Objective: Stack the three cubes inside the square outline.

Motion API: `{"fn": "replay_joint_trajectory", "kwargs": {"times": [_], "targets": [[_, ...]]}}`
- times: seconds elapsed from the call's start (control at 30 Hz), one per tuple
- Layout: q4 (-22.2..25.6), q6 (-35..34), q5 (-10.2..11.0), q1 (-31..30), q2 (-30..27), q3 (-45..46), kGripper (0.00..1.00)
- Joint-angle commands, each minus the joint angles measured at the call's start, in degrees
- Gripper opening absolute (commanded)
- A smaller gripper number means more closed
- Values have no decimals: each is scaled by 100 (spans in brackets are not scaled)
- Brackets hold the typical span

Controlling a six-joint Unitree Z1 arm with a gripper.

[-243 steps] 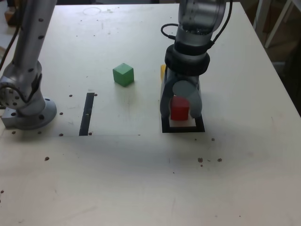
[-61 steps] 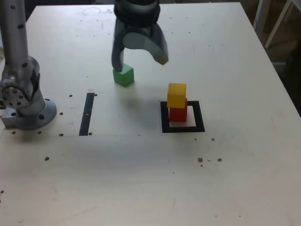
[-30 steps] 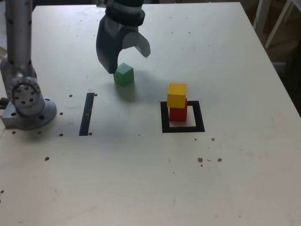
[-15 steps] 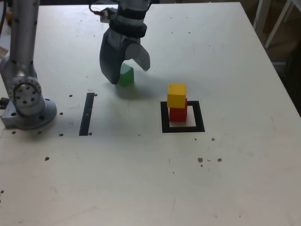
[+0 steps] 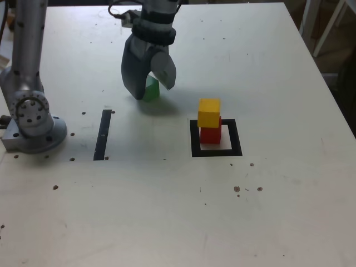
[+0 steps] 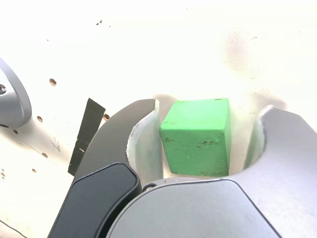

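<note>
Overall, the exterior view shows a pale counter speckled with small dark marks. The arm's grey base stands at the exterior view's left, and the arm reaches over to the hand, which points down onto the counter. The green cube sits on the counter between the two fingers, partly hidden by them. Toward the exterior view's right, well apart from the hand, is the black square outline. Inside it the red cube rests on the pale centre, and the yellow cube sits on top of the red one, shifted slightly toward the exterior view's left. A straight black strip lies on the counter between the base and the outline. No brand, label or writing can be read on any item.

In the wrist view, the green cube fills the space between the fingers. One finger stands right against one side of the cube; on the other side a narrow pale gap shows between the cube and the second finger. The hand is therefore partly closed around the cube, and a firm grip cannot be confirmed. The cube rests on the counter. The black strip appears beside the dark finger housing. No writing is legible in this view either.
</note>
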Motion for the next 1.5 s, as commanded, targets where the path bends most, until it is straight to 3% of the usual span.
{"fn": "replay_joint_trajectory", "kwargs": {"times": [0.0, 0.57, 0.83, 0.97, 1.2, 1.47], "targets": [[-14, 22, 13, 9, 16, 3, 26], [147, 143, 128, -233, -128, -268, 26], [1144, 232, 506, -1170, -172, -1571, 26], [1637, 328, 590, -1586, -142, -2166, 26], [2251, 618, 551, -2119, -37, -2895, 26], [2520, 774, 340, -2636, 202, -3412, 26]]}}
